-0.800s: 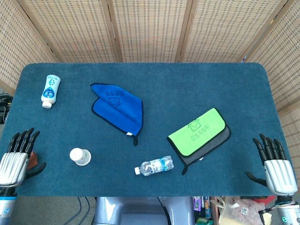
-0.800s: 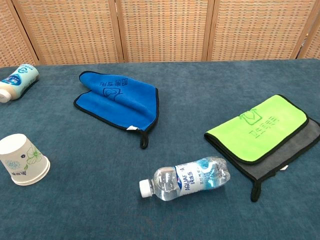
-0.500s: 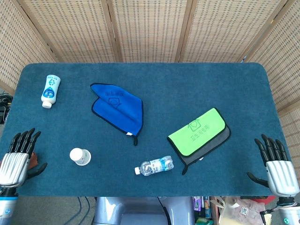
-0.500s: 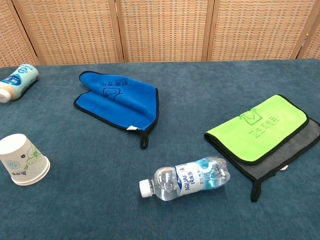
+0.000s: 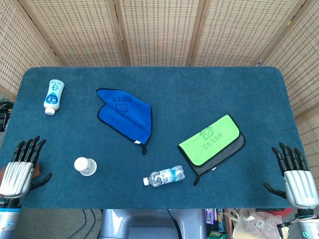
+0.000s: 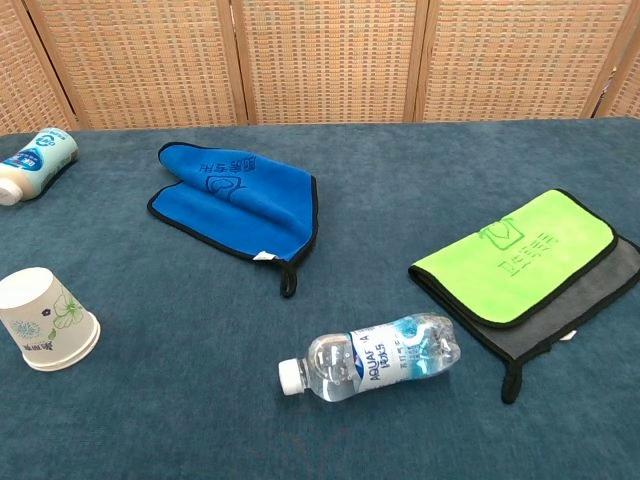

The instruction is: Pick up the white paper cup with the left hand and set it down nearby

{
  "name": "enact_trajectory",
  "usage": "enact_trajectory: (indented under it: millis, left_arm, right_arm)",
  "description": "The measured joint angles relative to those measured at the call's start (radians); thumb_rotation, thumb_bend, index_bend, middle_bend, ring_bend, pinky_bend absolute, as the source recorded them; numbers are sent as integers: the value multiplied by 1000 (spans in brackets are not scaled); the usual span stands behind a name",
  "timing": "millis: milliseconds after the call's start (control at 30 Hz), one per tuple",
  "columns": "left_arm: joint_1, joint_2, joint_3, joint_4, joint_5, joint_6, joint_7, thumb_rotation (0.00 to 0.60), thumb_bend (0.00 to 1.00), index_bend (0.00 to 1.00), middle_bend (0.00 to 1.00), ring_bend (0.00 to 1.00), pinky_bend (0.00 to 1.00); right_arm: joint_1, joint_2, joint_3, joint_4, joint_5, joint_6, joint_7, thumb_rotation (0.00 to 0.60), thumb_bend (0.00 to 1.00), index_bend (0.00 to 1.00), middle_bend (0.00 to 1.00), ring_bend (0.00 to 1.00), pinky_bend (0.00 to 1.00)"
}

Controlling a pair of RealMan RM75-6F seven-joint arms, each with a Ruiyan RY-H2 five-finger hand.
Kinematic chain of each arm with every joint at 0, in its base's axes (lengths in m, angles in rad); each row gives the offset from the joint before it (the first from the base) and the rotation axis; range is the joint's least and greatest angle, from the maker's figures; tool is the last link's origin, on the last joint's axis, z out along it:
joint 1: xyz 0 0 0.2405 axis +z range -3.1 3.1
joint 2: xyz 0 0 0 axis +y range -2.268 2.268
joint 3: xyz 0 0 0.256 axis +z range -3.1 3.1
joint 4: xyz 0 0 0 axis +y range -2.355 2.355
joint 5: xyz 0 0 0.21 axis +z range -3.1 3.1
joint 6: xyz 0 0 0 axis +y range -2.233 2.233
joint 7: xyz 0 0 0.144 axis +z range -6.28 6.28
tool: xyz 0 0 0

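The white paper cup (image 5: 85, 166) stands upside down on the blue table near its front left; the chest view shows its green flower print (image 6: 45, 319). My left hand (image 5: 20, 168) hovers at the table's left front corner, fingers spread and holding nothing, a short way left of the cup. At the right front corner my right hand (image 5: 295, 175) is likewise spread and empty. Neither hand shows in the chest view.
A clear water bottle (image 5: 164, 177) lies on its side right of the cup. A blue cloth (image 5: 124, 114) lies mid-table, a green-and-grey cloth (image 5: 212, 142) to the right. A white lotion bottle (image 5: 53, 96) lies at the back left. Wicker screens stand behind the table (image 5: 199, 89).
Both hands have drifted slightly to the right. The cup and the other objects have not moved.
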Motion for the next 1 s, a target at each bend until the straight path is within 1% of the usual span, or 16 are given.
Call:
enact_trajectory:
  millis: [200,233,300,367,433,567,667,733,1000]
  left_arm:
    - [-3,1,0,-12,4,-2,-11,600,239,2,0,0,0]
    - [-5,3,-1,-15,4,-4,-17,600,240,19,0,0,0]
    - [-12,10,-5,-25,2,-15,-25,600,239,81,0,0,0]
    - [-22,20,-10,-35,-2,-28,-22,600,240,170,0,0,0]
    - [-31,31,-16,-50,-9,-41,-8,600,240,218,0,0,0]
    - [-58,67,-30,-100,-41,-92,10,600,240,264,0,0,0]
    - [-95,110,-46,-149,-103,-167,36,600,240,270,0,0,0]
    - [-127,145,-58,-189,-172,-231,65,600,240,270,0,0,0]
    - [-219,211,-89,-273,-377,-358,172,600,240,270,0,0,0]
  right_arm:
    - [-1,2,3,0,4,1,8,600,118,0,0,0,0]
    - [-1,2,3,0,5,1,7,600,118,0,0,0,0]
    - [0,2,3,0,5,-2,5,600,118,0,0,0,0]
    - [0,1,2,0,4,-2,4,600,118,0,0,0,0]
    - [1,1,3,0,4,-2,4,600,118,0,0,0,0]
    - [-1,2,3,-1,5,0,9,600,118,0,0,0,0]
    - [-2,4,3,-1,3,2,14,600,118,0,0,0,0]
    - [-1,4,3,0,4,0,15,600,118,0,0,0,0]
    - [0,3,2,0,3,-3,12,600,117,0,0,0,0]
